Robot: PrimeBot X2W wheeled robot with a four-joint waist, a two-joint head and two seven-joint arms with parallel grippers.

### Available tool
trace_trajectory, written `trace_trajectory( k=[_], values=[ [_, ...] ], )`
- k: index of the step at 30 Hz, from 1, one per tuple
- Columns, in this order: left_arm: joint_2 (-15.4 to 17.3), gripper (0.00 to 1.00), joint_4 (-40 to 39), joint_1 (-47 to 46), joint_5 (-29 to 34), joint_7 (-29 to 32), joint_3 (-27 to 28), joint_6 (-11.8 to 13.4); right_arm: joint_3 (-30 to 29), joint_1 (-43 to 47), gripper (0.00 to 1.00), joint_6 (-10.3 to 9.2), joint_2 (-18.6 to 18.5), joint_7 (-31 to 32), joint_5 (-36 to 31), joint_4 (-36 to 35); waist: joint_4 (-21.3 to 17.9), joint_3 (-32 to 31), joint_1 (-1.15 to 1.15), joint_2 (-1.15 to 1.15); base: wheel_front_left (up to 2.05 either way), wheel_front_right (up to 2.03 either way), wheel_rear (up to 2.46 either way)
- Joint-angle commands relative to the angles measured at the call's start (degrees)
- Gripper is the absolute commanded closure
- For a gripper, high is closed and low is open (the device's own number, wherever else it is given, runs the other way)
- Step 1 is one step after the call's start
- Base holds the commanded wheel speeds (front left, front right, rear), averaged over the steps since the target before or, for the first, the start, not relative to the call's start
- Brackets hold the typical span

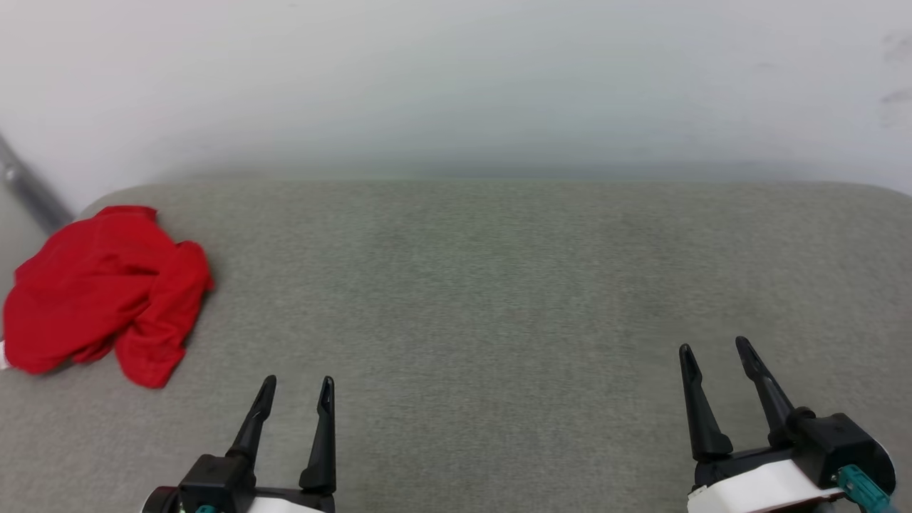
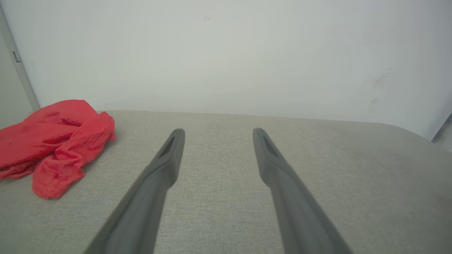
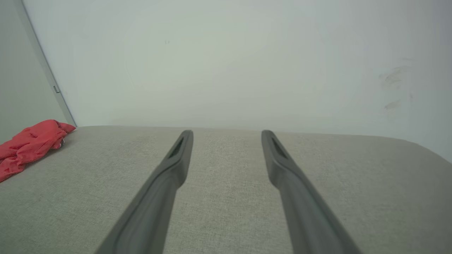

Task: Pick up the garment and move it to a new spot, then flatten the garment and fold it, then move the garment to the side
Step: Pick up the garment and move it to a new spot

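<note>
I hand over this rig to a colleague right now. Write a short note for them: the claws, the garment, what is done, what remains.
The left claw is open and empty.
The right claw is open and empty.
The garment lies crumpled at the left edge of the grey surface, nearer the left claw, untouched.
Done: nothing yet.
Left: pick up, move, flatten, fold, set aside.

My head camera looks forward and down on the worktop (image 1: 499,299). My 2 wrist cameras sit low and close over it, facing the wall (image 2: 226,53). All 3 share the shirt (image 1: 100,292) at left.
</note>
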Motion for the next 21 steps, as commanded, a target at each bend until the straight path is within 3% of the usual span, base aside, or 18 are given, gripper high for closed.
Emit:
trace_trajectory(
  k=[1, 7, 21],
  values=[
    [0.0, 0.00, 0.0, -0.4, 0.3, -0.2, 0.4, 0.0, 0.1, 0.3, 0.00, -0.02, 0.2, -0.1, 0.2, -0.3, 1.6, 0.1, 0.00, 0.00, 0.00, 0.00, 0.00],
    [0.0, 0.00, -0.6, 0.0, 0.6, -0.2, 2.5, 0.7, 2.5, 0.6, 0.00, -0.02, 0.2, -0.1, 0.2, -0.3, 6.7, -0.1, 0.00, 0.00, 0.00, 0.00, 0.00],
    [0.0, 0.00, -1.2, 1.4, 1.7, -0.2, 3.4, -0.3, 6.8, 0.6, 0.00, -0.02, 0.1, -0.1, -0.2, 0.1, 18.1, -1.0, 0.00, 0.00, 0.00, 0.00, 0.00]
  ],
)
